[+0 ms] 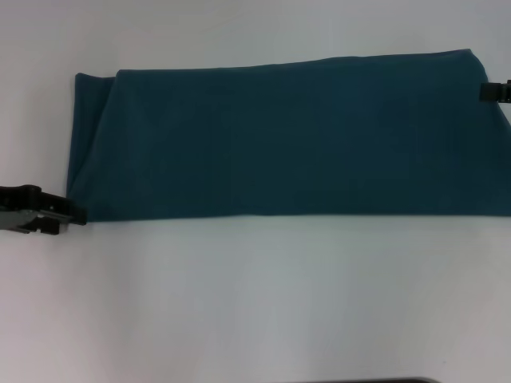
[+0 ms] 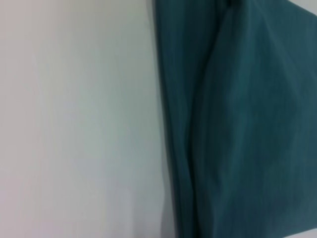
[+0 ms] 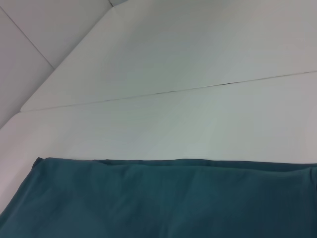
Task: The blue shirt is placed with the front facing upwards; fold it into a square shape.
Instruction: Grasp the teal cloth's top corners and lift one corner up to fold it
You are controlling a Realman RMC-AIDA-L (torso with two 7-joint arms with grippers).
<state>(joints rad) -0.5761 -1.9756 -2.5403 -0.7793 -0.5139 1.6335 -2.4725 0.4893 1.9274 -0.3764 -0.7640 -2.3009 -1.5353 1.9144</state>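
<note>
The blue shirt (image 1: 295,140) lies on the white table as a long folded band running left to right, plain teal side up, no lettering showing. Its left end has a folded-over flap (image 1: 92,136). My left gripper (image 1: 68,214) sits at the band's near left corner, touching or just beside the cloth edge. My right gripper (image 1: 495,91) shows as a small black piece at the far right end, over the shirt's edge. The left wrist view shows the shirt (image 2: 242,124) with its layered edge; the right wrist view shows the shirt (image 3: 163,198) flat with a fold line.
The white table (image 1: 255,303) stretches in front of and behind the shirt. A seam between table panels (image 3: 198,89) runs behind it. A dark object (image 1: 391,381) peeks in at the near edge of the head view.
</note>
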